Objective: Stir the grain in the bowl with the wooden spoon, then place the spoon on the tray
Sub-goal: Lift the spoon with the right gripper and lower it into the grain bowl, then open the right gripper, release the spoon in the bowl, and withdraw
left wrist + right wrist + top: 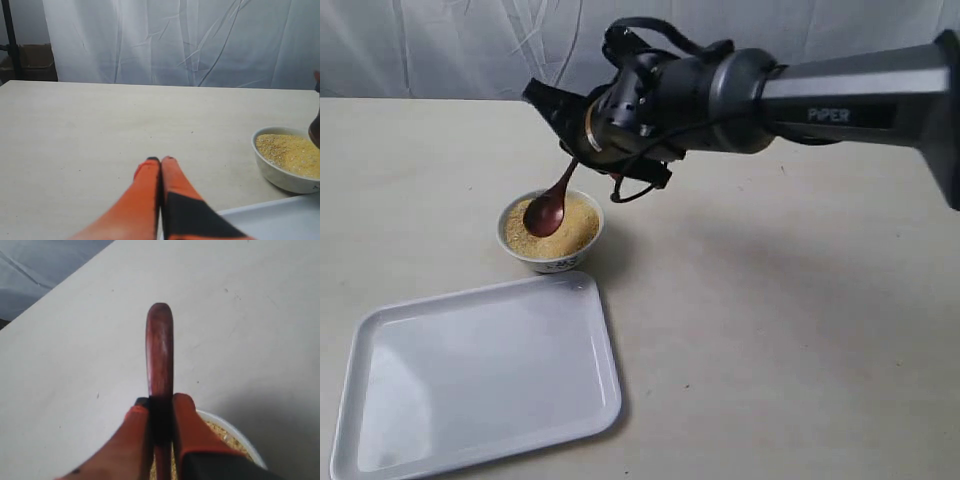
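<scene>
Right gripper [161, 402] clamped on wooden spoon [548, 208] handle. Scoop above grain [578, 230], over bowl [556, 263]; handle slants up to gripper. Tray [480, 385] just beside bowl, camera side. Left gripper [160, 161] closed, empty.

Pale beige tabletop [800, 350], creased white curtain [175, 40] behind, soft even light

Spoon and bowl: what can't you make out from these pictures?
1. Exterior view: the bowl markings are too small to read; the wrist hides where the right gripper holds the spoon.
2. Right wrist view: the gripper hides the scoop and most of the bowl.
3. Left wrist view: the frame edge cuts off the bowl, the tray and nearly all of the spoon.
</scene>
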Controlling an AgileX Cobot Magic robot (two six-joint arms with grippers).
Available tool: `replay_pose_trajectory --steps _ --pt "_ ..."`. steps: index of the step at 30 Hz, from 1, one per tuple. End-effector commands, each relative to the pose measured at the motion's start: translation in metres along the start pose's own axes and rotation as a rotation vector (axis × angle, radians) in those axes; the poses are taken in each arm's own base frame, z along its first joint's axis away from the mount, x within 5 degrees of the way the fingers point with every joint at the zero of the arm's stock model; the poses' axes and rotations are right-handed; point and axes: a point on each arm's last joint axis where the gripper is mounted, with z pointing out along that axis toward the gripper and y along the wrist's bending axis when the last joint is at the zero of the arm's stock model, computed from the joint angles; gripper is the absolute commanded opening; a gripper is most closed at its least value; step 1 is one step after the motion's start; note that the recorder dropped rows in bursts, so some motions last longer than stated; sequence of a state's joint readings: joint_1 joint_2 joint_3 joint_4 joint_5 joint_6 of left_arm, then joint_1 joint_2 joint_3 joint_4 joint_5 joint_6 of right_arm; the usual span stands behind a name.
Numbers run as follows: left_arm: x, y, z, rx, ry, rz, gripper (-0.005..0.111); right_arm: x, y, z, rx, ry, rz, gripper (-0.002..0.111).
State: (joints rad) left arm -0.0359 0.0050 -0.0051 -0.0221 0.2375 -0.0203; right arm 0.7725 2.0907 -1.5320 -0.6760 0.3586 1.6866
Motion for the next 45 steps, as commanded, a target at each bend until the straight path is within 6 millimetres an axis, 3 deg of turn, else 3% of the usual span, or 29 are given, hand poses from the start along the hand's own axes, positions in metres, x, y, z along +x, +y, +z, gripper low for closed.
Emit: replay_pose_trajectory --steps 1,10,17,20,21,23,26,29,31,35,38,40,42,45 --pt "0.001 0.0 0.0 -0.004 -0.007 0.0 0.0 0.007 -0.008 0.016 0.069 -0.031 0.056 0.0" --pt "0.001 0.0 0.0 -0.004 -0.007 0.0 0.0 0.029 -0.006 0.023 0.092 -0.076 0.108 0.0" --pt "0.001 0.0 0.0 -0.004 -0.007 0.0 0.0 0.029 -0.007 0.022 0.116 -0.091 0.1 0.002" --pt "0.001 0.0 0.0 -0.004 -0.007 0.0 0.0 0.03 -0.007 0.023 0.113 -0.084 0.107 0.014" --pt "0.001 0.0 0.0 -0.004 -0.007 0.0 0.0 0.03 -0.008 0.023 0.116 -0.078 0.121 0.027" --pt "0.001 0.0 0.0 -0.004 -0.007 0.0 0.0 0.031 -0.008 0.023 0.116 -0.078 0.123 0.04" --pt "0.001 0.0 0.0 -0.004 -0.007 0.0 0.0 0.034 -0.003 0.021 0.082 -0.027 0.181 0.046" --pt "0.001 0.0 0.0 -0.004 -0.007 0.0 0.0 0.015 0.014 -0.002 -0.054 0.05 0.129 0.048" --pt "0.001 0.0 0.0 -0.004 -0.007 0.0 0.0 -0.01 0.017 -0.023 -0.079 0.048 0.007 0.048" --pt "0.001 0.0 0.0 -0.004 -0.007 0.0 0.0 -0.059 -0.011 -0.047 -0.052 0.186 -0.214 0.046" --pt "0.001 0.0 0.0 -0.004 -0.007 0.0 0.0 -0.064 -0.028 -0.048 -0.191 0.429 -0.316 0.033" --pt "0.001 0.0 0.0 -0.004 -0.007 0.0 0.0 -0.069 -0.037 -0.047 -0.262 0.499 -0.329 0.027" --pt "0.001 0.0 0.0 -0.004 -0.007 0.0 0.0 -0.071 -0.04 -0.044 -0.319 0.506 -0.325 0.021" --pt "0.001 0.0 0.0 -0.004 -0.007 0.0 0.0 -0.065 -0.047 -0.035 -0.378 0.426 -0.261 0.025"
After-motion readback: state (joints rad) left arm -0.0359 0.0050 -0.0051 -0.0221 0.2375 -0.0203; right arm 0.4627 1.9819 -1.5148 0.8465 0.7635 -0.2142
